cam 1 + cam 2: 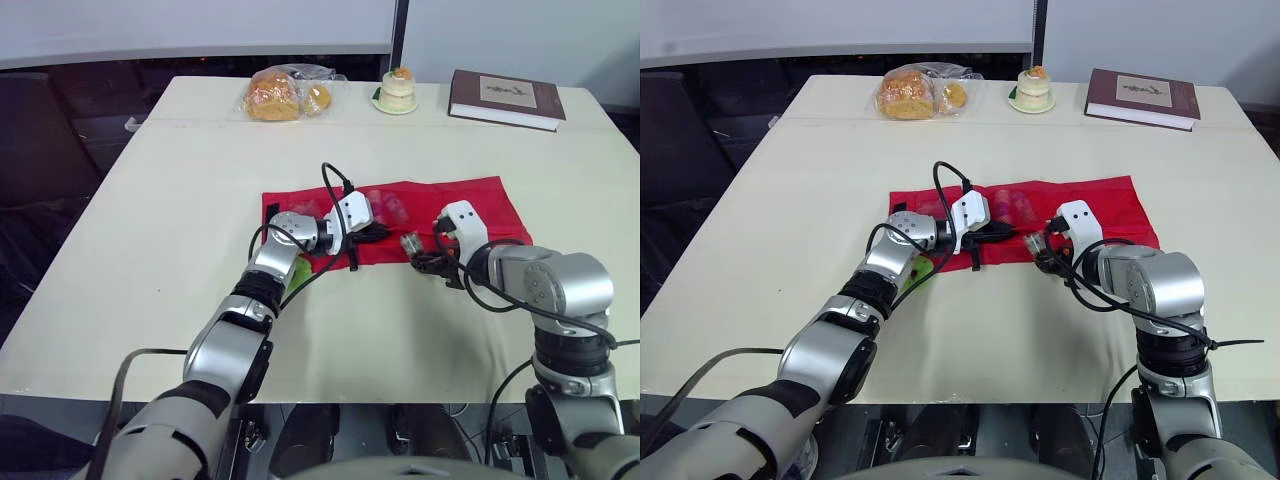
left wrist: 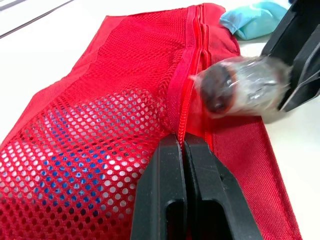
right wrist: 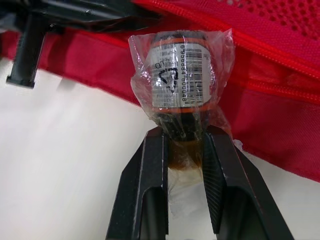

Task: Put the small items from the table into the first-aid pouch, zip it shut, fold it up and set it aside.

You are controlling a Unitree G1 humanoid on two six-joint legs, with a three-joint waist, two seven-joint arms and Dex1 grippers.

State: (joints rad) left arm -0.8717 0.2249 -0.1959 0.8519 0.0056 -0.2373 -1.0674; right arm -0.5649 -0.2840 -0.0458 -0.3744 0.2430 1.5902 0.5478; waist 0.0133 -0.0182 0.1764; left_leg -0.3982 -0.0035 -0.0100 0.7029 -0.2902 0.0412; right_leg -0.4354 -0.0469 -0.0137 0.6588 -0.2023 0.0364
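The left gripper (image 1: 378, 232) rests on the red pouch (image 1: 470, 205), beside the right gripper (image 1: 425, 256) holding a small wrapped bottle (image 1: 411, 243).

The red pouch (image 2: 125, 75) is lying flat and spread wide on the table, its mesh panel facing up and something blue showing through the holes. Its zip line is running straight out from the left gripper (image 2: 184, 142), whose fingers are pinching the fabric at that seam. A small bottle (image 3: 177, 75) wrapped in clear plastic, wearing a barcode label and an orange band, is sticking out past the fingertips of the right gripper (image 3: 182, 134), which are squeezing its dark end. The bottle is hovering just over the pouch's near edge. A teal packet (image 2: 255, 17) is lying well beyond the left fingertips, past the pouch's corner.
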